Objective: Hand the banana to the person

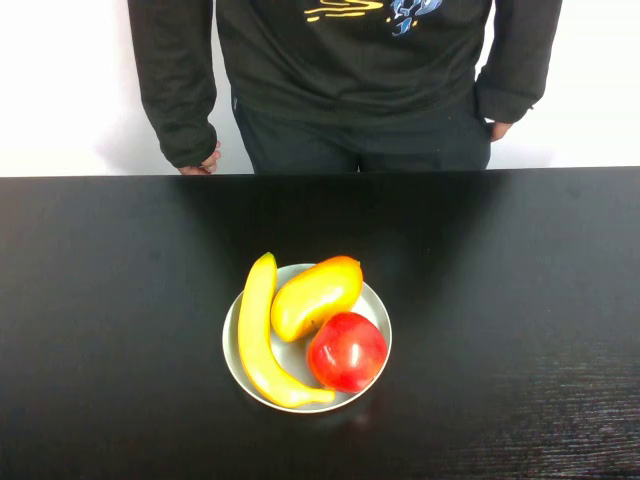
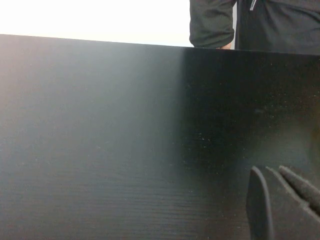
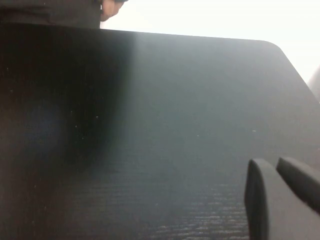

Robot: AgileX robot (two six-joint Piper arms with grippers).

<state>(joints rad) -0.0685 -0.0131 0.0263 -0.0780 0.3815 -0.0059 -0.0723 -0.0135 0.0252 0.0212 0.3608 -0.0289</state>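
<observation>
The banana (image 1: 257, 335) lies along the left side of a grey plate (image 1: 231, 340) in the middle of the black table, seen in the high view. The person (image 1: 350, 70) stands behind the far edge, arms down, hands at the table's edge; a sleeve shows in the left wrist view (image 2: 212, 25). Neither arm shows in the high view. My left gripper (image 2: 272, 172) hovers low over bare table, fingers close together and empty. My right gripper (image 3: 272, 165) is the same over its side of the table. The banana is out of both wrist views.
On the same plate lie a yellow-orange mango-like fruit (image 1: 316, 296) and a red apple (image 1: 346, 351), both touching the banana's right side. The black table (image 1: 520, 300) spreads wide around the plate; its far right corner shows in the right wrist view (image 3: 272, 45).
</observation>
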